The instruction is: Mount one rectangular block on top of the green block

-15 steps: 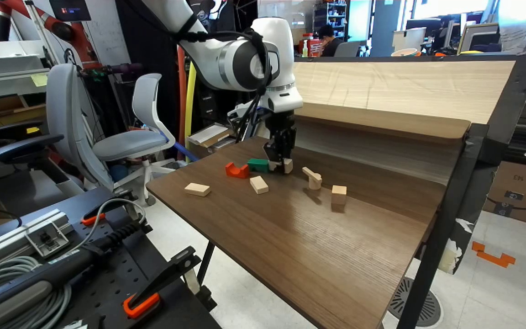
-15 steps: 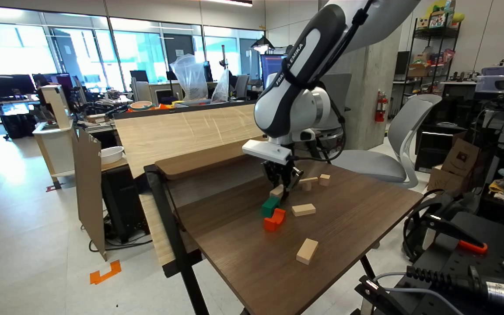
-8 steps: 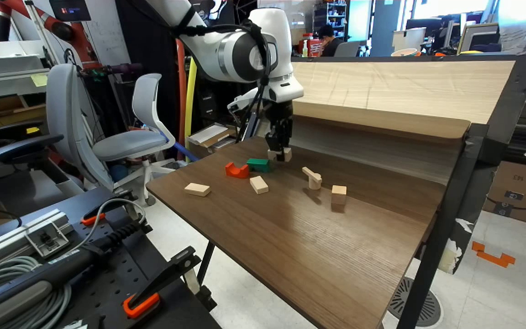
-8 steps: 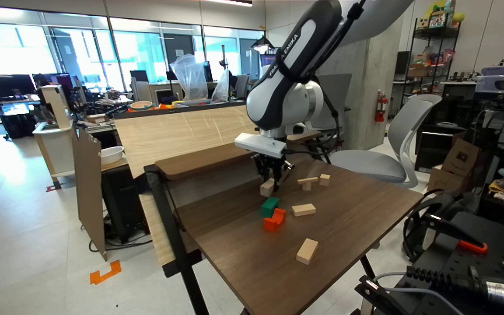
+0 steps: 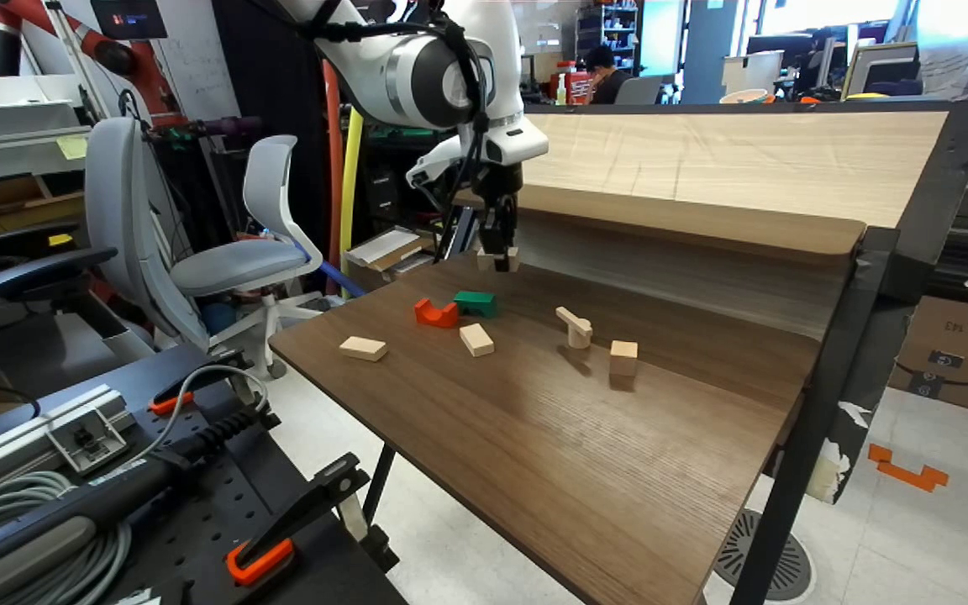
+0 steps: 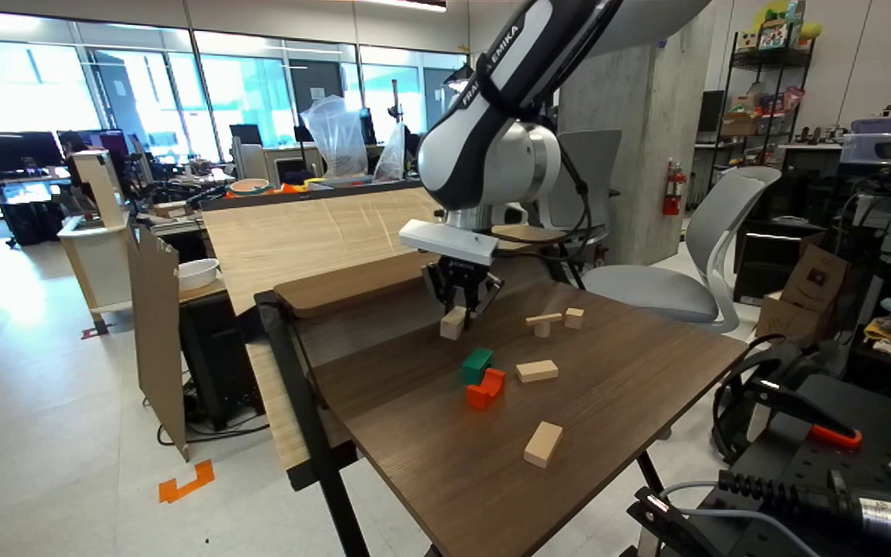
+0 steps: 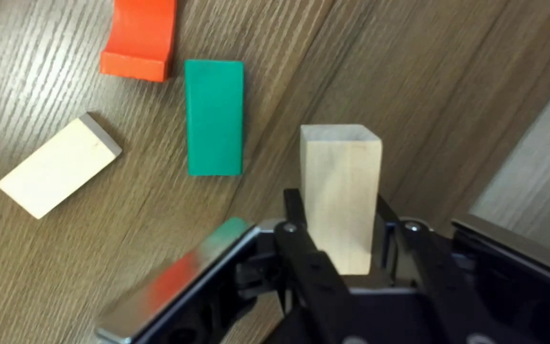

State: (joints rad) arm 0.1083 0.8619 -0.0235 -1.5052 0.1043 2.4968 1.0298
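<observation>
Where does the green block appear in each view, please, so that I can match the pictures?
In an exterior view: the green block is at the picture's center.
In an exterior view: the green block is below center, slightly right.
Wrist view: the green block is above and left of center.
Shared landmark: the orange-red block, close to the green block in every view.

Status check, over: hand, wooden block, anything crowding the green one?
Hand shut on wooden block. Block off to one side, not yet on green block. Orange-red block close beside green; may crowd placement.
</observation>
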